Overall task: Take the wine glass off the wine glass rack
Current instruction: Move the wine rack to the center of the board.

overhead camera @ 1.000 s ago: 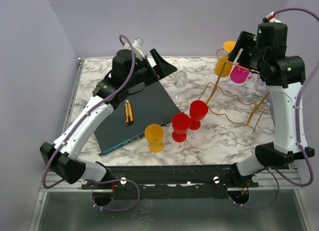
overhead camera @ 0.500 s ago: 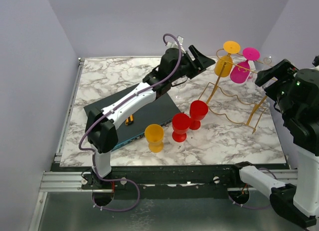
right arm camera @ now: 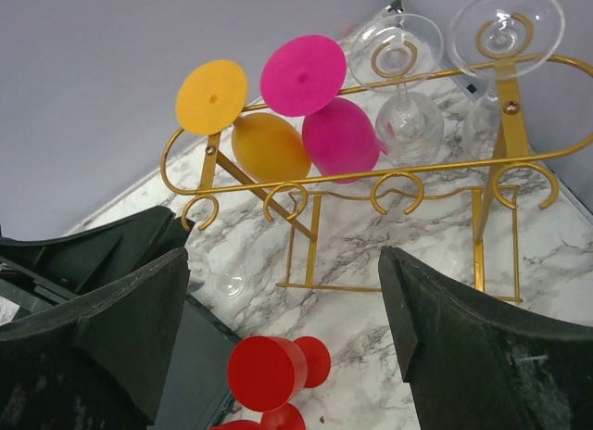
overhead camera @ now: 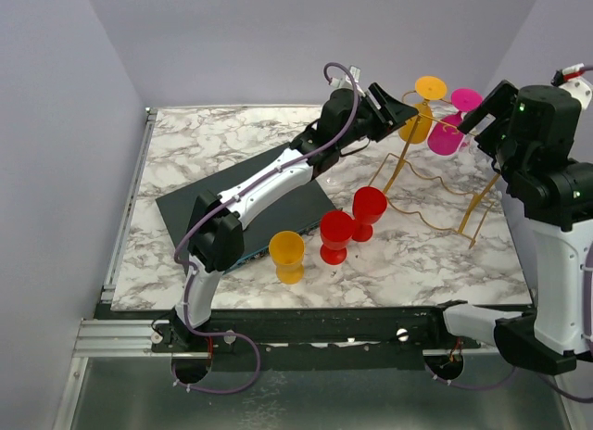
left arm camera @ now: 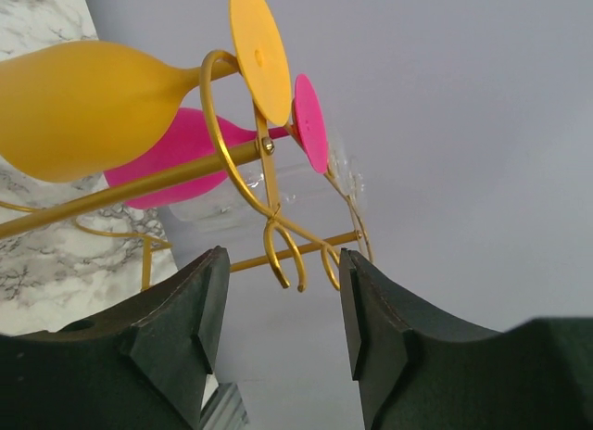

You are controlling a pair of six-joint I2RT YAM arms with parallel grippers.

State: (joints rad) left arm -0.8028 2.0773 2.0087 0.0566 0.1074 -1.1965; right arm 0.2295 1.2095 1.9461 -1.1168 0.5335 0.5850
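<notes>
**Near edge, lower centre of the overhead view.** One orange plastic goblet [overhead camera: 286,254], upright on the white-and-grey marbled desk [overhead camera: 185,152]. Just behind it stands a pair of red plastic goblets [overhead camera: 336,233], upright and side by side. The red ones stand close beside the rack.

**Left of centre.** One dark grey flat slab [overhead camera: 278,194], lying on the desk beneath the left arm.

**Beside the slab's far corner.** One small clear stemmed glass [right arm camera: 225,282], standing on the desk.

**Right of centre.** One thin gold wire wine glass rack [right arm camera: 479,249], its slanted legs resting on the desk. The rails end in curled scrolls, which stop a glass's foot from sliding out.

**On the rack, upper right.** Four glasses hang bowl-down, their feet resting on the rails:
- orange wine glass [overhead camera: 416,124], at the left end
- pink wine glass [overhead camera: 447,136], touching the orange one
- two clear stemmed glasses [right arm camera: 405,115], further right

None has been lifted off yet.

**Upper centre.** Left gripper [left arm camera: 283,291], black, its fingers parted and gripping nothing. It sits just beside the orange wine glass at the rack's scrolled end, likely lined up to grip the rack's end.

**Far upper right.** Right gripper [right arm camera: 283,263], spread wide and empty. It hangs above the rack looking down, perhaps ready to take a glass.
</notes>
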